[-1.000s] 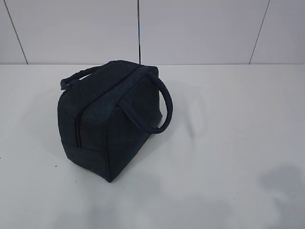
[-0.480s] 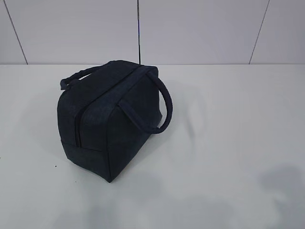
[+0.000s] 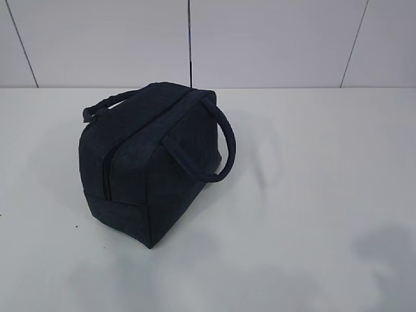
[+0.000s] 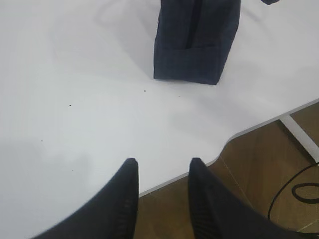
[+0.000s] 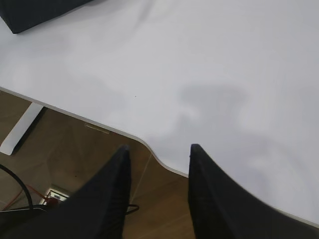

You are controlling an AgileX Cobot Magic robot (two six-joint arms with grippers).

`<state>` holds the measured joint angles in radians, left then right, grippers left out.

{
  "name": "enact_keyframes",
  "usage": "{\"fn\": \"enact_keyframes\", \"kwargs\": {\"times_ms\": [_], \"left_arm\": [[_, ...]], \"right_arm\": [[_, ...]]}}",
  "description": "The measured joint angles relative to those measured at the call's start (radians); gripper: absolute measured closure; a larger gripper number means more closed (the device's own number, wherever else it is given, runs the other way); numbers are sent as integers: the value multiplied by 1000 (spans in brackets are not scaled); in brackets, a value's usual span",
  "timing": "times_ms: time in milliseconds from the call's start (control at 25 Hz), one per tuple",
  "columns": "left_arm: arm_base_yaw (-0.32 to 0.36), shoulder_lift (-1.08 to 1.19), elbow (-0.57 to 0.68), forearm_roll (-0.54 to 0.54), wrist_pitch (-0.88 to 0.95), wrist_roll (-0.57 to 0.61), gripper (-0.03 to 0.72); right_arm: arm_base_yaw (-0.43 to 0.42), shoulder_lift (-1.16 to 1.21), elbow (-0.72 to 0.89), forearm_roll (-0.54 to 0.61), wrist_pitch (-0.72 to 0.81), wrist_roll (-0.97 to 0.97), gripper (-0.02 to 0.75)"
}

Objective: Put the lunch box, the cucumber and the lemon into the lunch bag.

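Desk fills most of every view, white and bare but for the lunch bag, which stands left of centre in the exterior view with its zipper line closed along the top and running down the near end panel. Its long axis runs from near-left to far-right, and one loop handle sags off the right side.

The lunch box, the cucumber and the lemon show in no view, so where they lie cannot be told.

In the left wrist view the bag sits straight ahead of the left fingers, well apart from them, its zippered end panel facing them. In the right wrist view only a dark corner of the bag shows at the upper left, far off to the side of the right fingers. The left arm looks the nearer for opening it.

Both pairs of fingers hang over the desk's near edge, parted and holding nothing.
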<state>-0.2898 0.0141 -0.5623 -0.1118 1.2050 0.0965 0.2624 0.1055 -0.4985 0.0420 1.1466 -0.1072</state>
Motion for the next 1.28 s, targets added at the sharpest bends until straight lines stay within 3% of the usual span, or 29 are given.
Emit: {"fn": "enact_keyframes", "kwargs": {"times_ms": [840, 960, 1080, 1280], "left_arm": [[0, 0, 34, 10, -96, -75, 444], [56, 0, 34, 10, -97, -75, 444], [163, 0, 34, 10, -99, -75, 444], [321, 0, 34, 15, -99, -75, 444]], "right_arm": [[0, 0, 1, -4, -2, -2, 425], [0, -4, 1, -4, -2, -2, 425], [-22, -19, 1, -4, -2, -2, 425], [-169, -80, 1, -4, -2, -2, 425]]}}
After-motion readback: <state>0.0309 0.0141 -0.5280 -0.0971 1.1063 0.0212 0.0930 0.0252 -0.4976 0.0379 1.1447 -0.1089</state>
